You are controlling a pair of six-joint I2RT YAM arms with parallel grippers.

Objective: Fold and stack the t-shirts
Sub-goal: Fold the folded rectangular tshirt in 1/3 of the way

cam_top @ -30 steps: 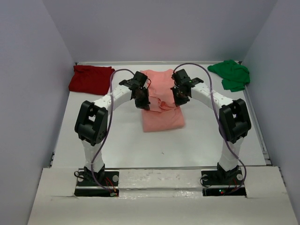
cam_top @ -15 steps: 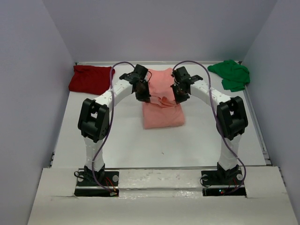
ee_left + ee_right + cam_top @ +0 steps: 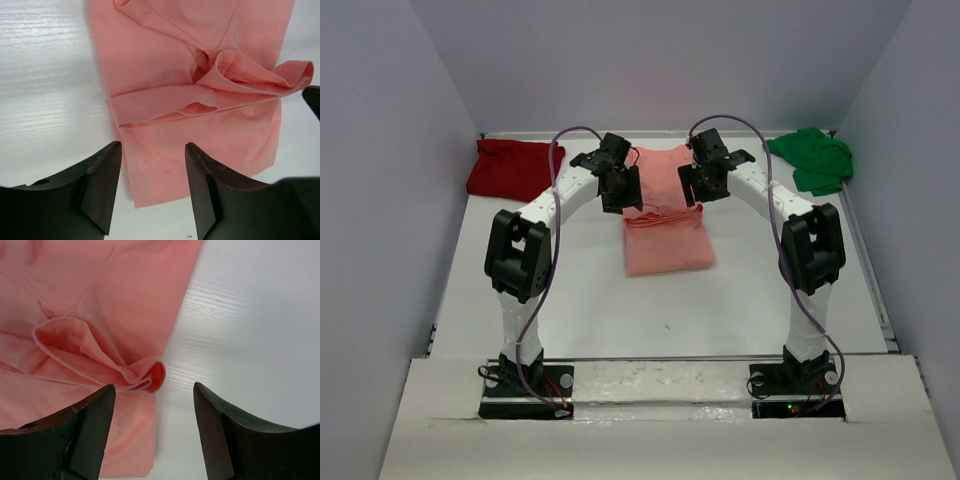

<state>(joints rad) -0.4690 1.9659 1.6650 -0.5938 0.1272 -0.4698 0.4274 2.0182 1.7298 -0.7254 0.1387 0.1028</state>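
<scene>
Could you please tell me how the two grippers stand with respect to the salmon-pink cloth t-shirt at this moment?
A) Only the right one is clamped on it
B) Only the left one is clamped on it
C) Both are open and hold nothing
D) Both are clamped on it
C: the wrist views show the left gripper and the right gripper with fingers spread and no cloth pinched, while the salmon-pink cloth t-shirt lies on the white table.

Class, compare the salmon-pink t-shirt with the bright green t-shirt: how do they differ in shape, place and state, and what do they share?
The salmon-pink t-shirt lies mostly flat mid-table, a loose fold bunched across it; the bright green t-shirt is a crumpled heap. The pink one lies below the open left gripper and right gripper; the green one sits alone in the far right corner. Both rest on the table.
</scene>
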